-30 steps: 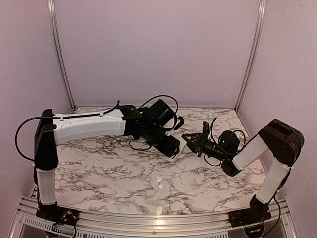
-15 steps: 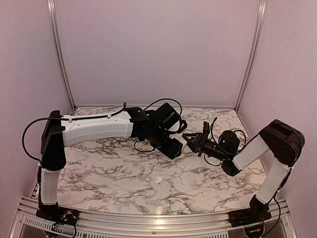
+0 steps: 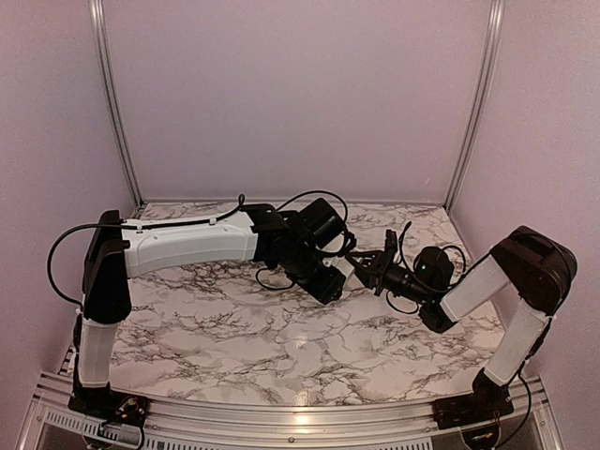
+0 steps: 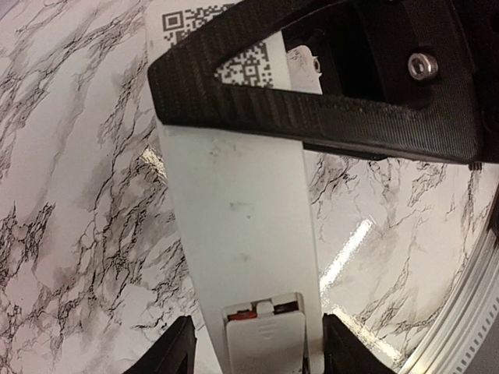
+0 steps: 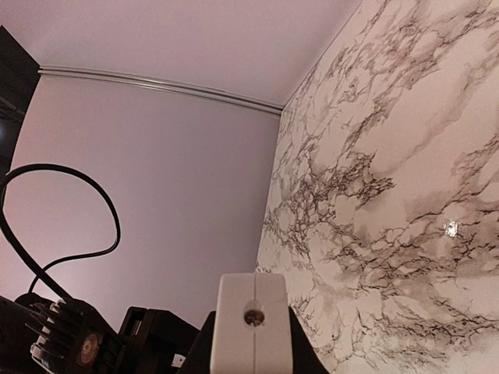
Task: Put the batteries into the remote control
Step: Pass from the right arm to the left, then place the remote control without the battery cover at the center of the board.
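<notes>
The remote control [image 4: 238, 210] hangs back-side up between the two arms, apparently lifted off the marble counter [image 4: 70, 195]. The right gripper [image 3: 363, 265] is clamped across it near one end, its black fingers [image 4: 312, 109] pressing the back and front faces. The left gripper [image 4: 257, 360] straddles the other end, where the battery cover [image 4: 265, 341] sits. Its fingers [image 4: 178, 352] stand apart on either side of the casing, and a sliver of gap shows on one side, so they look unclosed rather than gripping.

The cover does not lie flush. A narrow slot is open at its inner edge, and a strip of orange-copper [image 4: 243, 314] shows there, most likely one battery already in its bay. The black cell cannot be seen.

The step in hand appears to be passing the remote from the right gripper to the left. It would go best if the right arm held the remote rigid and level while the left fingers met the casing squarely and evenly on both sides. The left fingers should close on the remote's sides without pushing, since a skewed push could jam the cover's tabs or twist the remote in the right grip. Squeezing too hard on the thin cover could make it bow and pop loose.

As for writing, a QR-code label [image 4: 253, 66] sits on the remote's back, partly hidden by the right fingers, and a second code patch [image 4: 183, 19] lies at the top edge; no words or brand can be read
</notes>
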`<state>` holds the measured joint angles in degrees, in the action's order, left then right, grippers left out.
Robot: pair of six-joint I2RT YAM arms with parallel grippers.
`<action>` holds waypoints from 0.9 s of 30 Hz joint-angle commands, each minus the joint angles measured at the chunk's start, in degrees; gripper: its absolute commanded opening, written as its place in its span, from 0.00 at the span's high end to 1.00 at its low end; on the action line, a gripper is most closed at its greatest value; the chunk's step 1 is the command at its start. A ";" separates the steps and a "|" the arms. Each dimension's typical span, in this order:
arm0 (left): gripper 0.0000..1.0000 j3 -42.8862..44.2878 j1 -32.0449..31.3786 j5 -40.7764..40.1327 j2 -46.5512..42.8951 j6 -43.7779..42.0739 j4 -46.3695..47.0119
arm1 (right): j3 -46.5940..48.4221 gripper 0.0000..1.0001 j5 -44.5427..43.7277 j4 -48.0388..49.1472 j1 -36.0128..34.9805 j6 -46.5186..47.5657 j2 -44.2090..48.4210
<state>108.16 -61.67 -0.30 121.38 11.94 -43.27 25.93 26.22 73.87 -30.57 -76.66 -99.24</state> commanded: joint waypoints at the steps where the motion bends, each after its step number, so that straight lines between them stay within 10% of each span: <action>1: 0.46 2.71 -0.38 -2.05 2.45 -0.83 -3.82 | 0.13 1.00 -0.75 0.58 -0.72 -0.22 1.39; 10: 0.68 3.85 -0.38 -3.74 2.90 -2.20 -6.24 | 0.58 0.93 -0.22 -2.52 -0.81 1.12 2.05; 18: 0.86 3.02 -0.29 -3.84 1.81 -5.89 -8.14 | 0.64 0.48 0.55 -11.75 -0.28 6.03 5.26; 27: 0.93 -3.91 -0.29 0.10 -0.86 -10.19 -8.86 | -5.59 0.28 1.22 -21.61 5.91 13.07 13.98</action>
<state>107.74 -61.98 -2.50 122.96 4.95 -50.26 22.76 26.74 58.74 -27.66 -68.53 -89.12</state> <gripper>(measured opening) 0.389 0.710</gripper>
